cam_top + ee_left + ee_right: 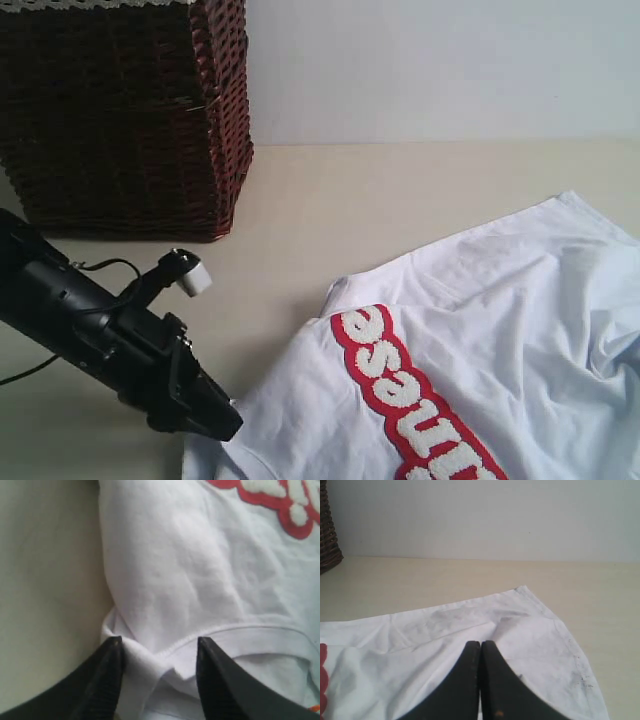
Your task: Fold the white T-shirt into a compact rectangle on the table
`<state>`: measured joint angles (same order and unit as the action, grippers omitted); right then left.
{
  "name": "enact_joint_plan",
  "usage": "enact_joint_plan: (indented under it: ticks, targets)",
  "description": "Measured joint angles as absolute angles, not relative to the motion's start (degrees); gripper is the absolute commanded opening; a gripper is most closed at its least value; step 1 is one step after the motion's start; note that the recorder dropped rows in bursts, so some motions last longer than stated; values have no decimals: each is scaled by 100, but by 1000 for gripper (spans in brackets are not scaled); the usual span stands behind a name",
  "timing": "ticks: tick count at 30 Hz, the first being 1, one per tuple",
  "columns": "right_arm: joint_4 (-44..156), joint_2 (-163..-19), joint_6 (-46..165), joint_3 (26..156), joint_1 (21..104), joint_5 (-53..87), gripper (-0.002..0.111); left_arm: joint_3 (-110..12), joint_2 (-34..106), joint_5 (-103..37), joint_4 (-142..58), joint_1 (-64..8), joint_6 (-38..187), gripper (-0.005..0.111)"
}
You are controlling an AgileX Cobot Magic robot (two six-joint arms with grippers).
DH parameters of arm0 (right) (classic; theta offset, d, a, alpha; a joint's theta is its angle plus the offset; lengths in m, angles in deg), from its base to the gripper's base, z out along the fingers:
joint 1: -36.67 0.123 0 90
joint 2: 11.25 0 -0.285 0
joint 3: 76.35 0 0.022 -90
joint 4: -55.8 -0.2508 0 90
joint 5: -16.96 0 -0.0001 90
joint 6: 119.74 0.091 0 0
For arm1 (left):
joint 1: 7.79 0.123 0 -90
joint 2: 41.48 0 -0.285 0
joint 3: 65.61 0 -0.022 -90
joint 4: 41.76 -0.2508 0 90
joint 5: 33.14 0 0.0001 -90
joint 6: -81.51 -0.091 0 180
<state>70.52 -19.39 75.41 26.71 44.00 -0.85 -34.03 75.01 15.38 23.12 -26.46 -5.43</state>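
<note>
The white T-shirt (500, 320) lies rumpled on the table (400, 190), its red-outlined letters (405, 405) facing up. My left gripper (228, 425) is down at the shirt's near-left edge. In the left wrist view this gripper (159, 645) stands open, with a bunched fold of hem (150, 662) between the jaws and resting against one finger (107, 672). A bit of orange tag (315, 708) shows at the frame edge. My right gripper (481, 644) is shut with nothing in it, hovering over a plain corner of the shirt (445, 630). It is out of the exterior view.
A dark brown wicker basket (120, 110) stands at the back left of the table, just behind the left arm (70, 310). Bare table lies between the basket and the shirt. A pale wall (450, 60) closes the far side.
</note>
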Motion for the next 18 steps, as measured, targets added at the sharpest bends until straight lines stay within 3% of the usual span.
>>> enact_joint_plan:
  ticks: [7, 13, 18]
  targets:
    - [7052, -1939, 7541, 2671, 4400, -85, 0, -3403, 7510, 1018, 2103, -2750, -386, 43]
    - [7052, -1939, 7541, 2671, 4400, -85, 0, -3403, 7510, 881, 2046, -2750, -267, 0]
    - [7052, -1939, 7541, 2671, 4400, -85, 0, -3403, 7510, 853, 2099, -2750, -702, 0]
